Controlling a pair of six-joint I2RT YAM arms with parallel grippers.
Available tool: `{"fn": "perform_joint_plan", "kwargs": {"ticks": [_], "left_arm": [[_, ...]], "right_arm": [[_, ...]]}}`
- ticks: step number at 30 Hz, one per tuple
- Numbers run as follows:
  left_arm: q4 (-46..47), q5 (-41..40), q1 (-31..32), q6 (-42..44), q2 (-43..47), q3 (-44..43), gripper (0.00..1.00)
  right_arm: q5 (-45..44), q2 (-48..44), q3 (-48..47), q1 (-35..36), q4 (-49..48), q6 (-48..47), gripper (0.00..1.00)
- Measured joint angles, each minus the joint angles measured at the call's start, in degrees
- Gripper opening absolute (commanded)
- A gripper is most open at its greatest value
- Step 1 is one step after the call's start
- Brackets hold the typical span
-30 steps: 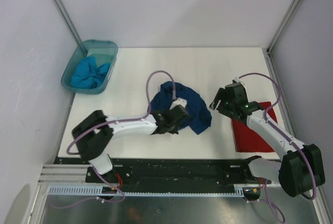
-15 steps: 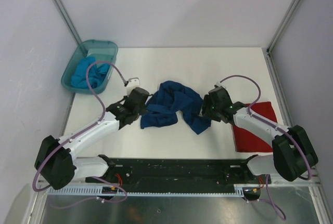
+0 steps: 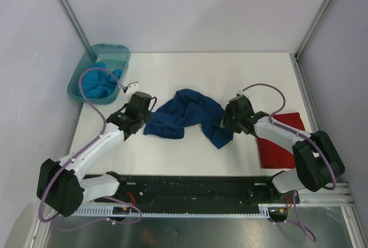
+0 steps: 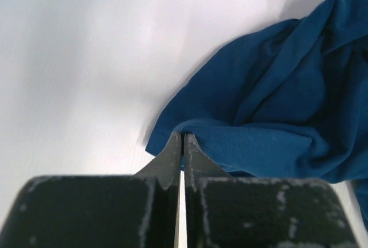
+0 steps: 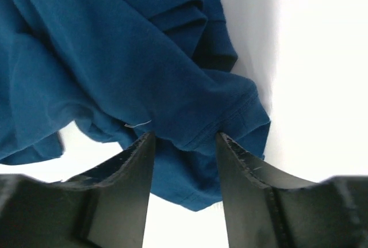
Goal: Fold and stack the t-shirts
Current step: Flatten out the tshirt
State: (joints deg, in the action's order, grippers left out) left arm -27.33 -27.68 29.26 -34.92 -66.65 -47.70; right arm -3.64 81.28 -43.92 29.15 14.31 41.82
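The left end effector (image 4: 183, 144) is pinching shut on an edge of the navy t-shirt (image 3: 187, 115) bunched midway between the surface's (image 3: 230, 75) side edges, while the right end effector (image 5: 184, 138), half-open astride a fold, is risking catching several layers.

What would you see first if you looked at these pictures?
A crumpled navy t-shirt lies in the middle of the table. The left gripper is pinched shut on its left edge, and the right gripper stands open astride its right end. A red t-shirt lies flat at the right near edge, and a turquoise t-shirt sits bunched in the teal tub at the far left corner.
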Motion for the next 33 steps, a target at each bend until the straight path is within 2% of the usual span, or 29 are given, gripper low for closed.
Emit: {"fn": "perform_joint_plan", "kwargs": {"ticks": [6, 9, 14, 16, 21, 23, 27, 33], "left_arm": [[-0.09, 1.53, -4.87, 0.98, 1.79, -0.17, 0.00], [-0.22, 2.29, -6.47, 1.92, 2.47, -0.55, 0.00], [-0.31, 2.80, -8.63, 2.86, 3.87, -0.55, 0.00], [-0.33, 2.89, -9.27, 3.10, 4.46, -0.55, 0.00], [-0.44, 3.04, -10.10, 3.67, 5.11, -0.55, 0.00], [-0.52, 3.43, -10.27, 3.96, 5.29, -0.52, 0.00], [-0.72, 4.22, -10.45, 4.02, 5.38, -0.52, 0.00], [-0.76, 5.07, -10.49, 4.02, 5.38, -0.52, 0.00]], "right_arm": [[-0.87, 3.56, -0.63, -2.43, -0.72, -0.68, 0.17], [-1.92, 6.19, -2.99, -4.48, -0.42, -1.57, 0.06], [-3.91, 10.19, -10.29, -9.53, 0.31, -3.32, 0.03], [-4.55, 11.93, -13.53, -11.23, 0.37, -4.15, 0.08], [-4.92, 15.06, -18.88, -13.35, 0.98, -6.10, 0.43], [-4.90, 14.99, -19.43, -13.42, 2.08, -7.02, 0.52], [-4.94, 13.20, -19.50, -12.35, 6.03, -9.57, 0.58], [-2.32, 3.15, -14.12, -7.26, 6.97, -13.05, 0.60]]}}
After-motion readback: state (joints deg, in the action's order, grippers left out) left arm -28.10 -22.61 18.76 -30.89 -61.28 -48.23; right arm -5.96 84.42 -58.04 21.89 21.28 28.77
